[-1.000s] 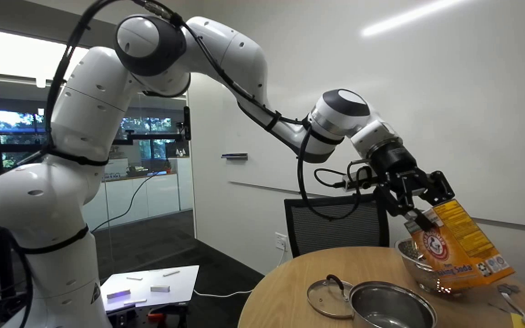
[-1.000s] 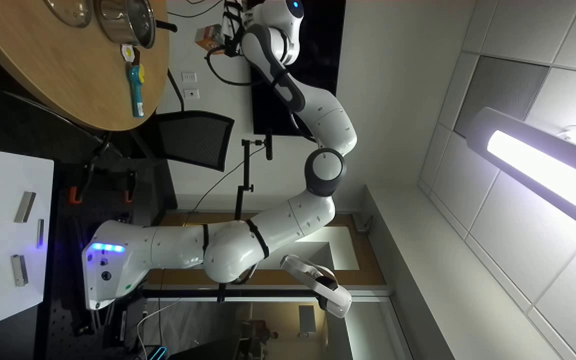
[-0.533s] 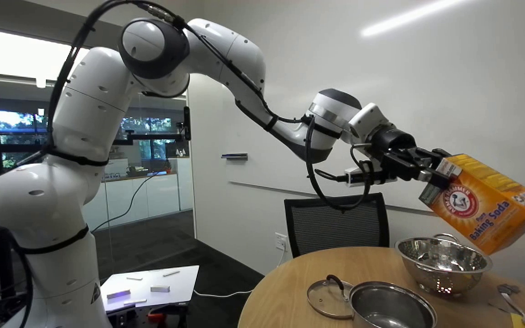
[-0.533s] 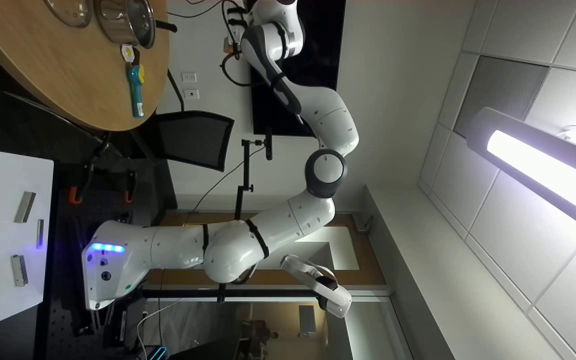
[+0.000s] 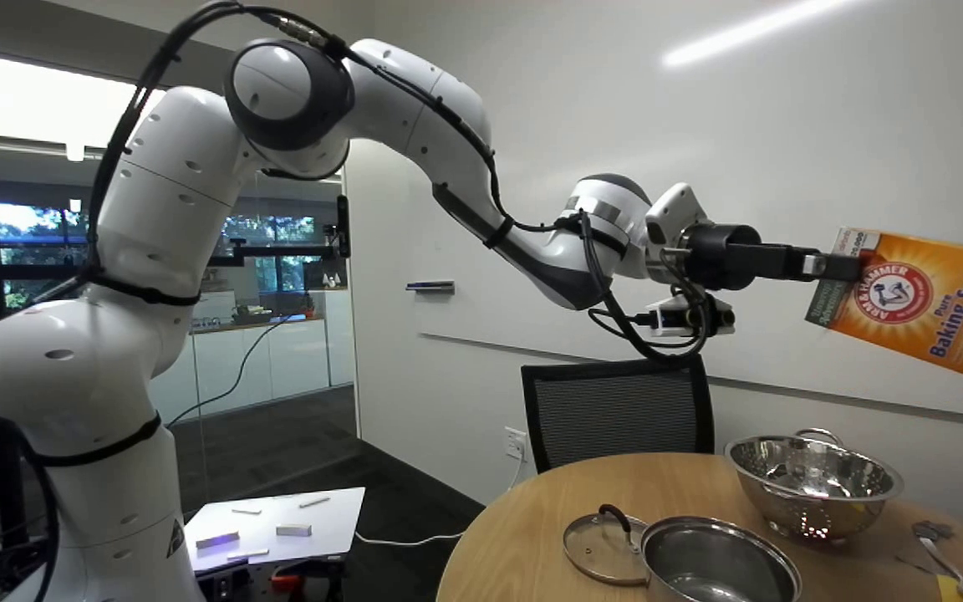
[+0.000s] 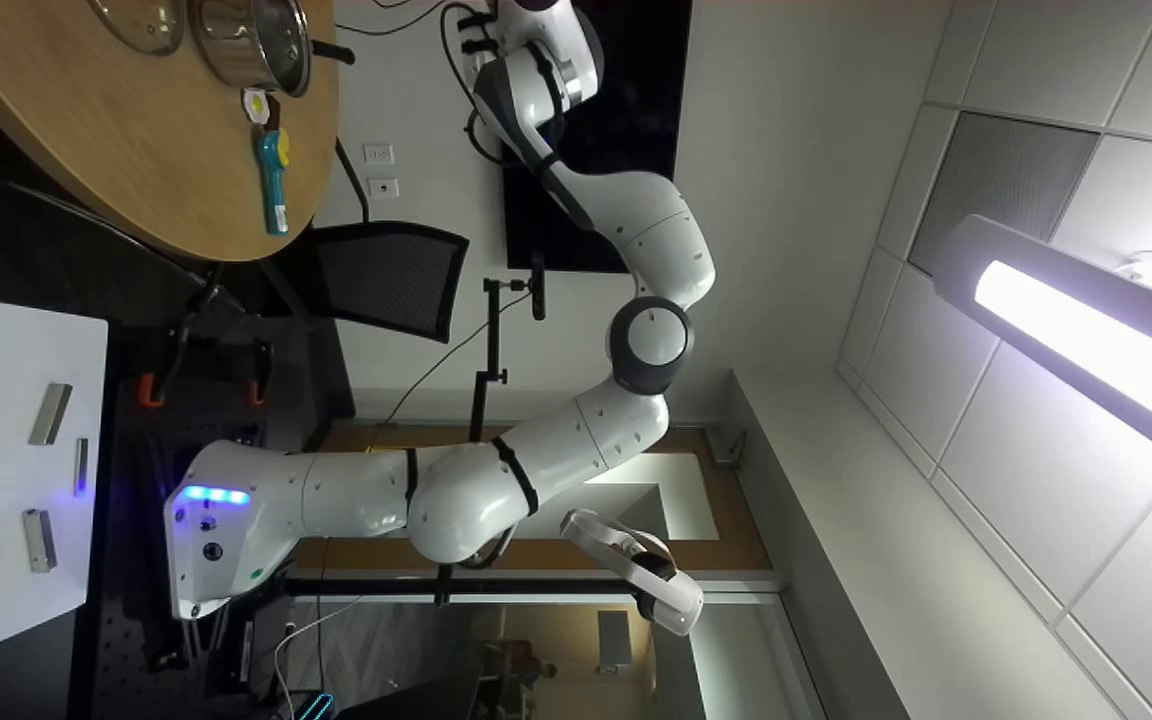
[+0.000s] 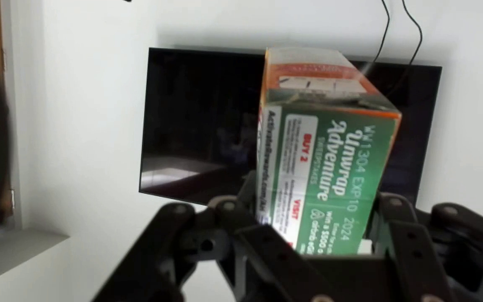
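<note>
Raised and tipped nearer to level than a second ago, the black two-fingered claw has brought the orange cardboard baking soda box clear of the shiny perforated metal colander that it partly hid. Grasping the box across its narrower depth at the green-printed end, the claw presumably takes it there because that span suits the jaws and the broad faces give flat purchase. Held by one end, most of the box juts past the claw, between three and four o'clock in an exterior view; the wrist view shows it rising to twelve o'clock between the jaws, before a flat black screen. Well below, at six o'clock, stands the colander. At seven sits a deep steel pot, uncovered, and at the pot's nine o'clock a clear round glass lid lies handle up on the round wooden table, probably for steadiness.
</note>
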